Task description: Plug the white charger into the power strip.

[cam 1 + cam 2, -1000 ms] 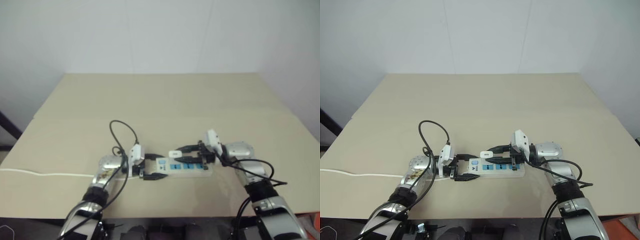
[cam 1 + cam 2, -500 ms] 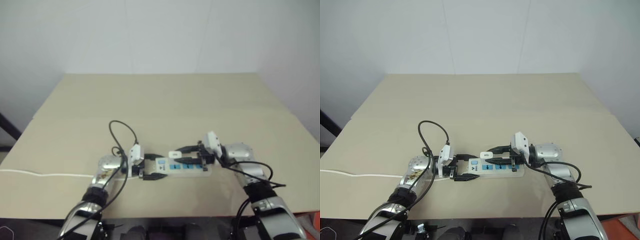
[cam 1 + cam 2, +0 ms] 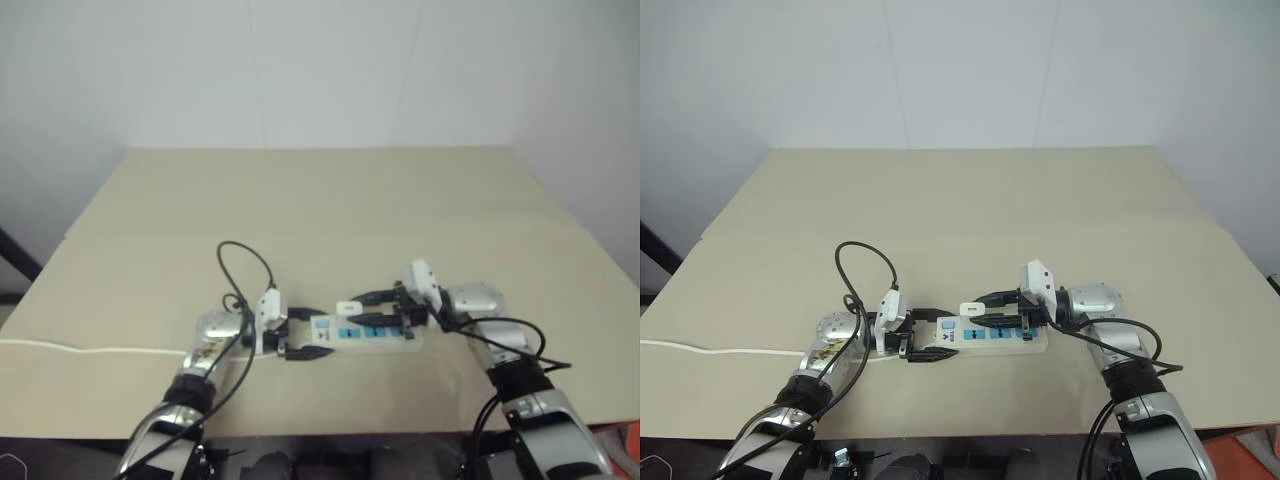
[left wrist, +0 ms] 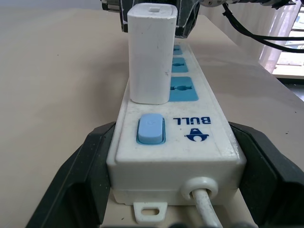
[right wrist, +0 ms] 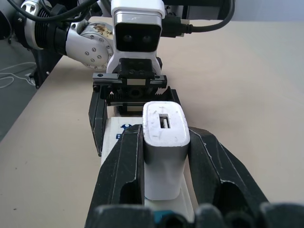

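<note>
Table (image 3: 970, 200): beige, and we note all items lie near its front edge, about midway along it.

Strip (image 3: 990, 338): white, lying flat, parallel to the front edge; switch (image 4: 150, 129) at its cabled end, cable (image 3: 90, 350) trailing off toward the left edge.

Charger (image 5: 165, 137): upright over the strip, just past the switch; we cannot tell whether its prongs are seated.

Left gripper (image 3: 930, 336): fingers spread wide around the strip's cabled end.

Right gripper (image 5: 165, 161): our fingers (image 5: 126, 166) clamp the charger's sides.
</note>
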### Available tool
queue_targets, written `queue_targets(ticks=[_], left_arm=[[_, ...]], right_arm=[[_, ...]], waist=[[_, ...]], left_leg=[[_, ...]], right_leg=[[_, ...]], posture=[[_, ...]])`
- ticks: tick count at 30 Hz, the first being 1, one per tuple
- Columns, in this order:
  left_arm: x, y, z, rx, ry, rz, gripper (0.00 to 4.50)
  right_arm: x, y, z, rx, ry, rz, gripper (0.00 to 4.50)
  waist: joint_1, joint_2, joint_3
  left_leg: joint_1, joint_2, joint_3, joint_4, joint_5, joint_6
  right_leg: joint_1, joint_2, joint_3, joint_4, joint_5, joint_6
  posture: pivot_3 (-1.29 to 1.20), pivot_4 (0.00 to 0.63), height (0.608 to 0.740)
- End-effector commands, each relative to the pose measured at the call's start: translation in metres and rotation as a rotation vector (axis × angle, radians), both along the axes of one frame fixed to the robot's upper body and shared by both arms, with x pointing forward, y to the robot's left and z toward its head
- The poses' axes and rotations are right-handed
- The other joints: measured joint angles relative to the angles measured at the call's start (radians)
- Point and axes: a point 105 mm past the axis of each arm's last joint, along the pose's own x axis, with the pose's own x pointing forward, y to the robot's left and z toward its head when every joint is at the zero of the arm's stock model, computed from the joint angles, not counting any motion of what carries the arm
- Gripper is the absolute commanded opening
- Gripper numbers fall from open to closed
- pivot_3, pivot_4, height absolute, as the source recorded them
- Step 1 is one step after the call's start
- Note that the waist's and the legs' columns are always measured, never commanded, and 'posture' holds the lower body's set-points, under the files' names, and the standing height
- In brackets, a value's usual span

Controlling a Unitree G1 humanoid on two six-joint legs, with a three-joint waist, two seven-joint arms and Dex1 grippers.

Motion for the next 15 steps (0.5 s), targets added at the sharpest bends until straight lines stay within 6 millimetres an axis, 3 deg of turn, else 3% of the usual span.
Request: queue_targets(ticks=[1, 9, 13, 15], left_arm=[[-0.0062, -0.0085, -0.0009, -0.005, -0.003, -0.041, 3.27], [-0.0055, -0.0082, -0.002, -0.003, -0.002, -0.036, 3.27], [-0.0057, -0.0076, -0.0023, -0.003, 0.003, -0.037, 3.27], [-0.006, -0.0072, -0.0012, -0.009, 0.028, -0.051, 4.02]], right_arm=[[0.0064, -0.0089, -0.0307, -0.119, 0.043, -0.104, 1.85], [0.007, -0.0106, -0.0274, -0.094, 0.025, -0.098, 4.47], [0.0078, -0.0123, -0.0264, -0.097, 0.018, -0.099, 4.47], [0.0081, -0.0135, -0.0247, -0.09, 0.018, -0.098, 4.5]], waist=[[0.0, 0.0, 0.0], [0.007, 0.0, 0.0], [0.008, 0.0, 0.0], [0.008, 0.0, 0.0]], left_leg=[[0.0, 0.0, 0.0, 0.0, 0.0, 0.0], [-0.001, 0.0, 0.0, 0.0, 0.0, 0.0], [-0.001, 0.0, 0.0, -0.001, 0.0, 0.0], [-0.001, 0.0, 0.0, -0.001, 0.0, 0.0]], right_leg=[[0.0, 0.0, 0.0, 0.0, 0.0, 0.0], [-0.001, 0.0, 0.0, -0.001, 0.0, 0.0], [-0.001, 0.0, 0.0, -0.001, 0.0, 0.0], [-0.001, 0.0, 0.0, -0.001, 0.0, 0.0]], posture=[[0.0, 0.15, 0.74], [0.0, 0.15, 0.74], [0.0, 0.15, 0.74], [0.0, 0.15, 0.74]])
